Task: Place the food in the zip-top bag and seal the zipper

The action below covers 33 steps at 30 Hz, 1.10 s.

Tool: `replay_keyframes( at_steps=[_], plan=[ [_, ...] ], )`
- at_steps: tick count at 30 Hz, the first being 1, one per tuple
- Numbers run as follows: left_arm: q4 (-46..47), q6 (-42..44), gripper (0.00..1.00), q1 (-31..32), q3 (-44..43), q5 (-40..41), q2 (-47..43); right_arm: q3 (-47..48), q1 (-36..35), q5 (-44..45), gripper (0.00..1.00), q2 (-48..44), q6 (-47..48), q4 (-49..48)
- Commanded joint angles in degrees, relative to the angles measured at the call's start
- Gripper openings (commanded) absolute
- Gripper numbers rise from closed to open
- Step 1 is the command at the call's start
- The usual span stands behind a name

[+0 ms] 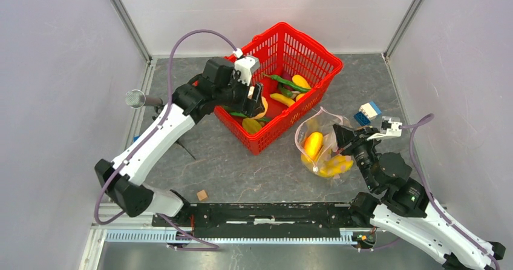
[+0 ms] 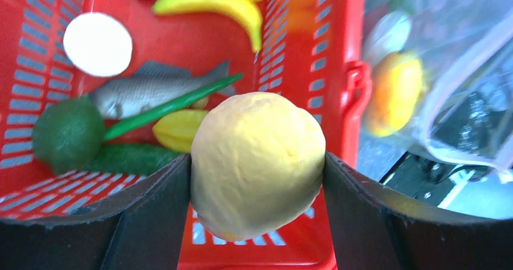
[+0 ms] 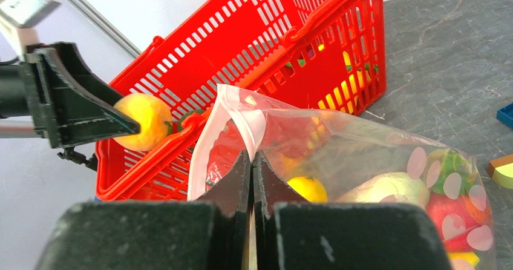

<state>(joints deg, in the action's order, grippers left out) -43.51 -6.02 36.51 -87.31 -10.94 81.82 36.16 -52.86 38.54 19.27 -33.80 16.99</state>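
- My left gripper [image 2: 257,179] is clamped on a round yellow fruit [image 3: 142,121], held over the red basket [image 3: 242,34] rim, bag side.
- My right gripper [image 3: 252,161] is pinched on the zip-top bag [image 3: 375,155] mouth edge, propping it open beside the basket. Some food's inside, not sealed yet.

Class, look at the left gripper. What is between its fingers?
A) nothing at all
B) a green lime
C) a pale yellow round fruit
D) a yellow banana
C: the left gripper is shut on the pale yellow round fruit, over the red basket.
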Motion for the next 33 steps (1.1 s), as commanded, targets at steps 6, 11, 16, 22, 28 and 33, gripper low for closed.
replay_keyframes(
  at_steps=[6,11,16,22,28,33],
  plan=[
    [28.47,-13.86,0.16,4.58,11.1,-16.31,-10.66,0.05,-0.09,-1.18,0.02,1.24,-0.36,-2.99],
    [36.2,-15.77,0.16,10.9,12.92,-15.53,-11.38,-0.04,-0.13,-1.56,0.02,1.3,-0.54,-3.24],
    [40.61,-16.98,0.16,15.93,13.68,-13.93,-9.18,0.05,-0.08,-2.37,0.02,1.31,-0.27,-3.67],
    [40.42,-17.5,0.16,20.12,12.38,-10.18,-2.98,0.05,-0.09,-3.67,0.02,1.1,0.44,-4.61],
    [34.83,-16.65,0.13,22.42,8.84,0.34,3.24,0.09,-0.06,-4.69,0.02,0.27,1.0,-5.65],
    [33.22,-15.64,0.14,23.4,8.31,7.95,4.56,0.22,-0.14,-5.56,0.02,-0.21,1.34,-6.03]
  ],
)
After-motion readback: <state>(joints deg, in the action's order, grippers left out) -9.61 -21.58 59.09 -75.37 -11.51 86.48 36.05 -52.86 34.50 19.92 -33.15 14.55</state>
